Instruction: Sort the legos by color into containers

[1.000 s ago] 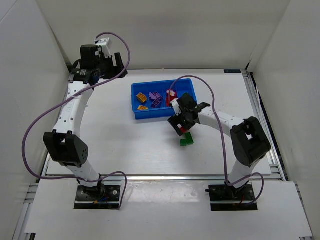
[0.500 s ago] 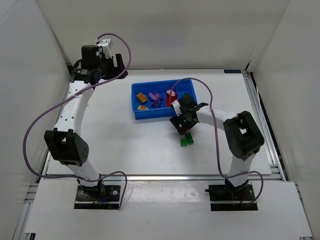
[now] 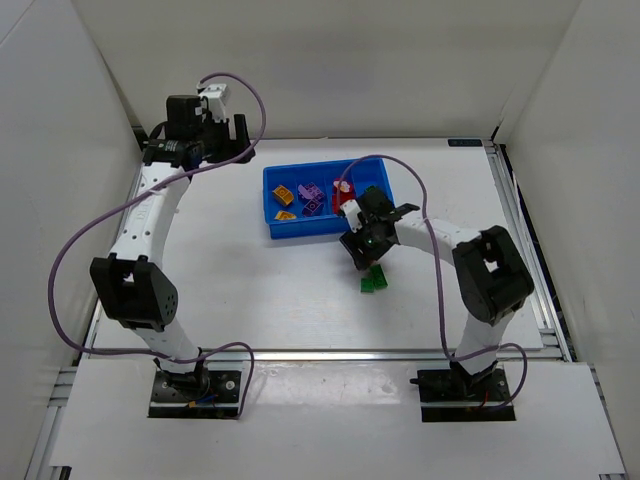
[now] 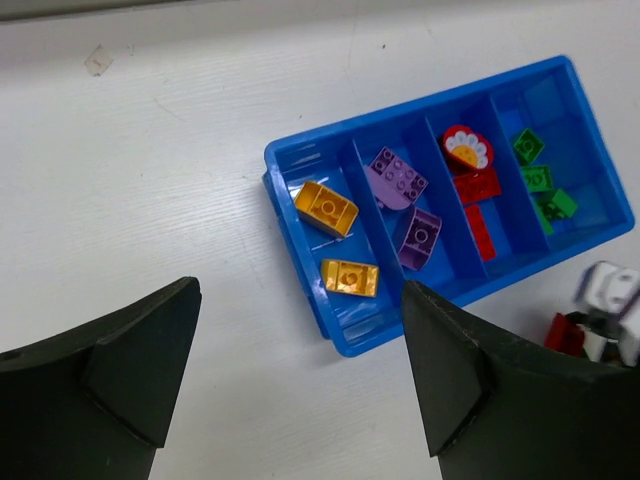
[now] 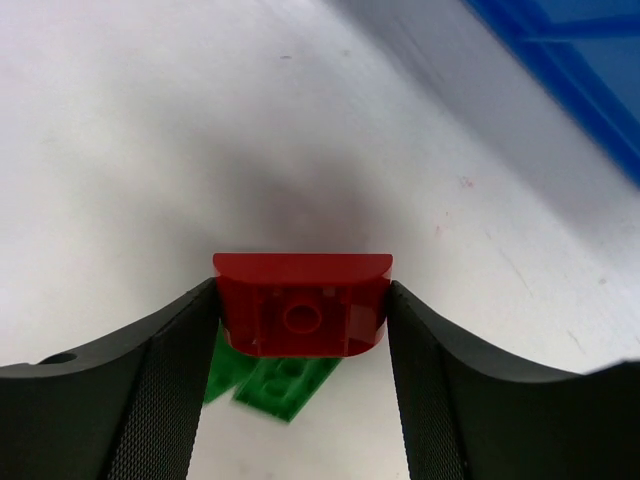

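The blue tray (image 3: 277,228) lies at mid-table, with four compartments (image 4: 345,300). They hold yellow-orange bricks (image 4: 327,209), purple bricks (image 4: 397,177), red bricks (image 4: 477,185) and green bricks (image 4: 536,178). My right gripper (image 3: 362,254) is shut on a red rounded brick (image 5: 302,303) just in front of the tray's near right corner, above the table. Green bricks (image 3: 374,279) lie on the table under it; they also show in the right wrist view (image 5: 285,381). My left gripper (image 3: 236,132) is open and empty, high at the back left.
White walls enclose the table on three sides. A metal rail (image 3: 520,230) runs along the right edge. A purple cable (image 3: 405,180) loops over the tray's right end.
My right gripper has barely shifted, but has now closed on the red brick near the tray's corner. The left arm has barely moved at the back.
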